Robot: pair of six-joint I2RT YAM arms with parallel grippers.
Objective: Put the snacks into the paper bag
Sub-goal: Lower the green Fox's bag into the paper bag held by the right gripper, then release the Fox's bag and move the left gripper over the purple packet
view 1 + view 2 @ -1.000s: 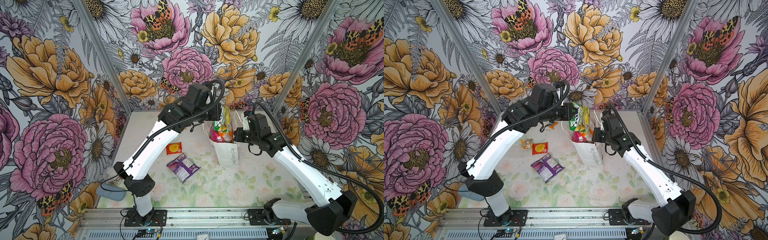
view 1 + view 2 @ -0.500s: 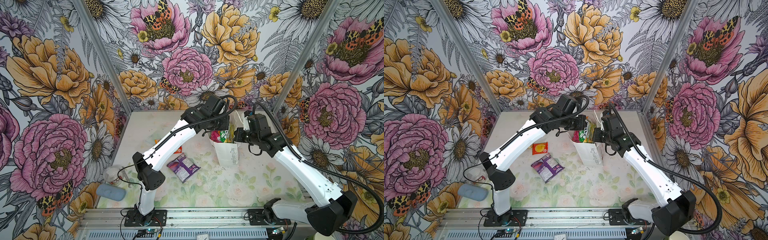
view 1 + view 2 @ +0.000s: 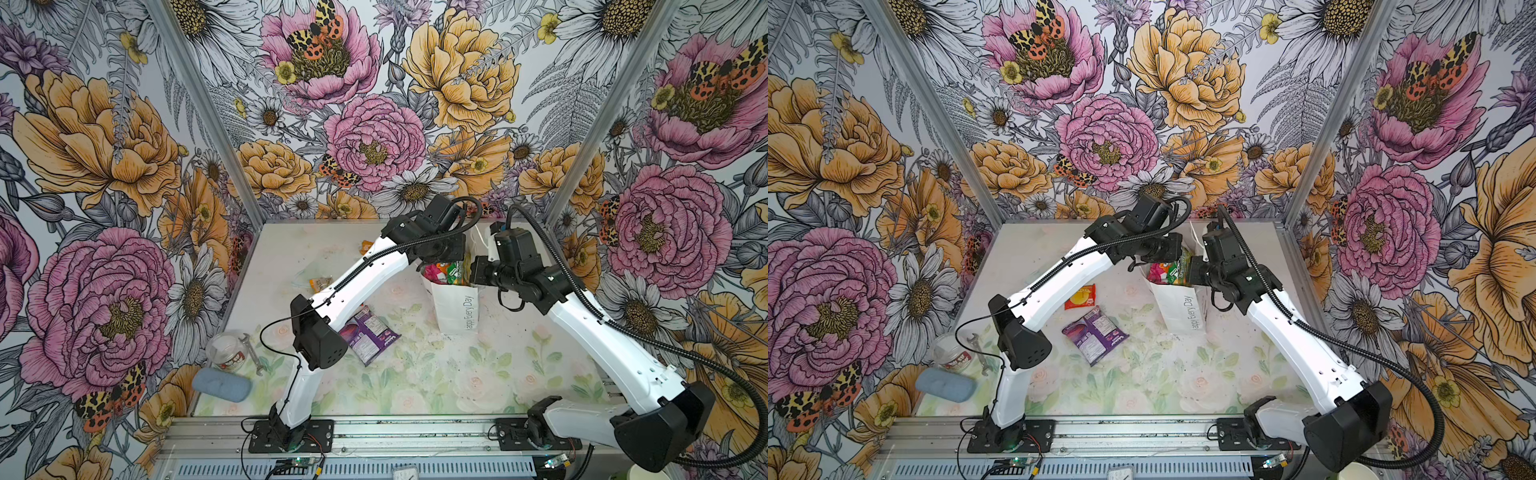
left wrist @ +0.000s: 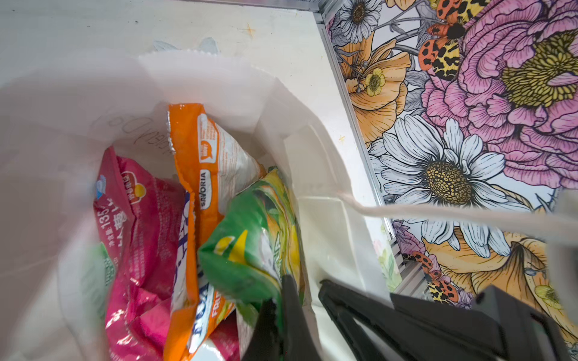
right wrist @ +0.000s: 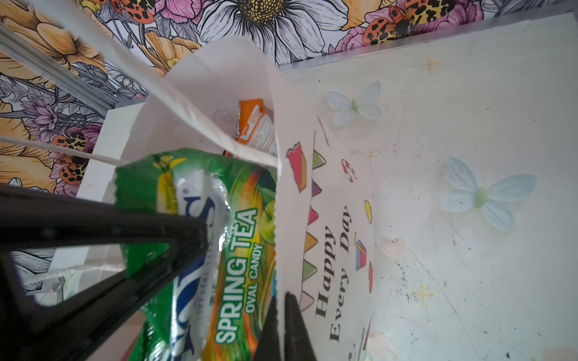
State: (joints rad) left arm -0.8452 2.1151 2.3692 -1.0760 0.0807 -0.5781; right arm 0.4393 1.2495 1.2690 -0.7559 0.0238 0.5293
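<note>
The white paper bag (image 3: 457, 309) (image 3: 1183, 309) stands upright at the back right of the table. My left gripper (image 4: 279, 292) is inside its mouth, shut on a green-yellow FOX'S packet (image 4: 250, 250) (image 5: 237, 250). A pink packet (image 4: 147, 225) and an orange packet (image 4: 203, 150) lie in the bag beside it. My right gripper (image 5: 280, 300) is shut on the bag's lettered wall at the rim. A purple packet (image 3: 370, 336) (image 3: 1096, 334) and a red-orange packet (image 3: 1080, 296) lie on the table to the left of the bag.
A small orange packet (image 3: 365, 247) lies near the back wall, and another (image 3: 320, 283) shows beside my left forearm. A clear cup (image 3: 226, 351), a wrench (image 3: 251, 347) and a blue-grey case (image 3: 221, 384) sit at the front left corner. The bag's cord handle (image 4: 438, 215) hangs loose.
My left arm has come down and carried the green-yellow packet from above the bag into its mouth, its elbow dropping toward the table. The right arm has stayed on the bag.
</note>
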